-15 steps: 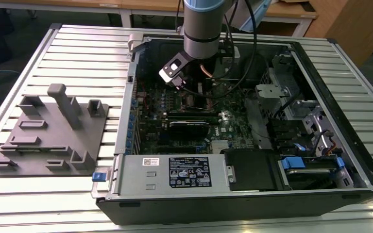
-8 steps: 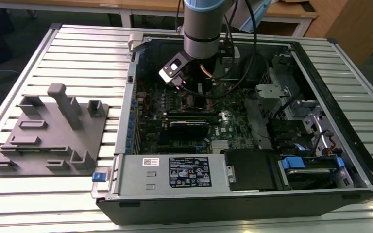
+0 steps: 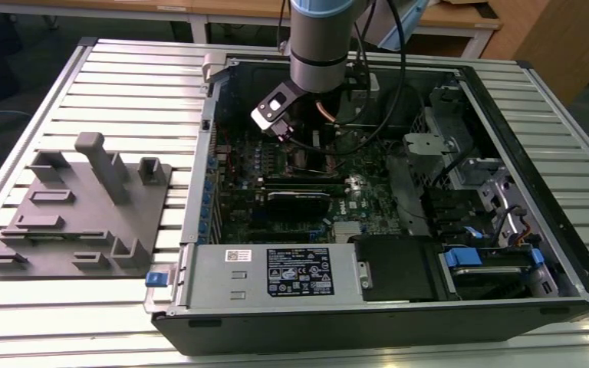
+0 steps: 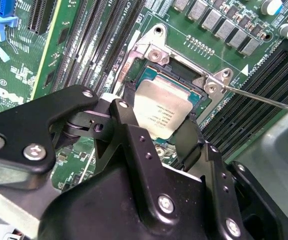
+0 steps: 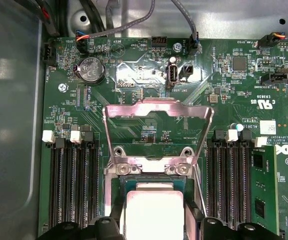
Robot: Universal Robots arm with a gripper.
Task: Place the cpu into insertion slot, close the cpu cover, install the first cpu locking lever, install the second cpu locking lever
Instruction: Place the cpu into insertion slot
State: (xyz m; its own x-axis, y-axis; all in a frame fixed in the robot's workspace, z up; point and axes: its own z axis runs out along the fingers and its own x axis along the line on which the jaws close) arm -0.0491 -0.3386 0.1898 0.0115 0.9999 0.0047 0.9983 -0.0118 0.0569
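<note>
Pincer (image 4: pixel 160 131) is clenched on the cpu (image 4: pixel 163 112), with one finger (image 4: pixel 128 120) against each of two opposite edges. The cpu is silver side up, directly over the slot (image 4: pixel 178 75); whether it is fully seated cannot be told. In the first wrist view the cover (image 5: pixel 156 107) stands raised, hinged open beyond the slot. A thin lever (image 4: pixel 264 98) extends from one corner bracket. In the exterior view the arm (image 3: pixel 320 46) reaches into the open case (image 3: pixel 376 326) at upper centre. The case lies on the table (image 3: pixel 131 84). A grey fixture (image 3: pixel 80 215) sits at the exterior view's left.
</note>
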